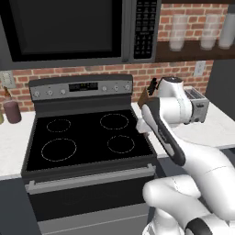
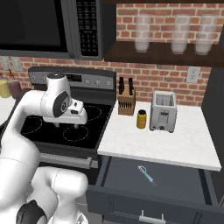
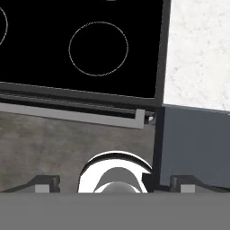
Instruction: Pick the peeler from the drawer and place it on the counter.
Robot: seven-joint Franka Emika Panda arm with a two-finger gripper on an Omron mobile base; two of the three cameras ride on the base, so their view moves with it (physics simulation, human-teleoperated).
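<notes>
Looking at the left base view first, the white arm's two-finger end effector (image 1: 143, 126) hung at the right edge of the black glass stove top (image 1: 87, 137), just beside the smooth white bench (image 1: 215, 131). I couldn't tell from there whether its fingers were apart or together.

In the right base view the end effector (image 2: 75, 125) hovered over the stove's near right burner, holding nothing. The wide dark grey drawer (image 2: 175, 177) was pulled open under the bench (image 2: 166, 146), and the tiny pale teal peeler with its whitish-silver end (image 2: 147, 174) lay flat on the drawer floor, slanted. So the peeler was well off to the arm's right and lower than the end effector, nowhere near contact.

The hand view looked down past the stove's front edge, with a corner of the drawer (image 3: 193, 143) at right. The dark tips (image 3: 45, 183) sat wide apart at the bottom, so I'd call it spread.

My take on doing the reach well: swing right, clear the bench lip, then descend straight with fingers across the slim handle.
</notes>
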